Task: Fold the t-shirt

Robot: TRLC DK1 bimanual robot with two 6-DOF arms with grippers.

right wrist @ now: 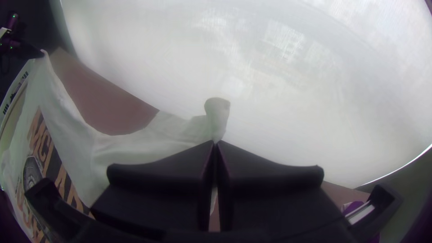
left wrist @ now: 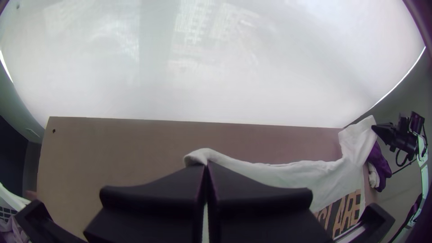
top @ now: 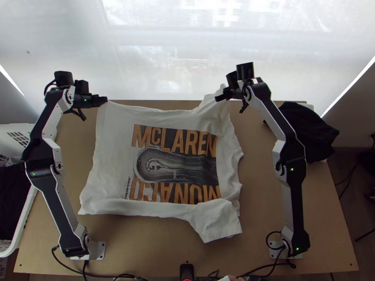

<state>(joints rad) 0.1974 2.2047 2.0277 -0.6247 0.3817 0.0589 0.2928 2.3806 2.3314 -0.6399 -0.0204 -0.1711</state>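
Note:
The white t-shirt (top: 112,154) lies spread on the table with its printed front up, its hem side toward the left arm and one sleeve toward the near edge. At its far left corner is my left gripper (top: 106,99); in the left wrist view the left gripper (left wrist: 206,165) is shut on a hem corner of the t-shirt (left wrist: 288,173). My right gripper (top: 217,99) is at the far sleeve, which is lifted. In the right wrist view the right gripper (right wrist: 215,143) is shut on the sleeve of the t-shirt (right wrist: 135,150), a bit of cloth standing up beyond the fingertips.
A black cloth bundle (top: 304,131) lies at the table's far right. The white basket (top: 29,206) with dark cloth stands by the left edge. Bare table (top: 140,239) runs along the near side. A pale translucent screen (top: 154,70) rises behind the far edge.

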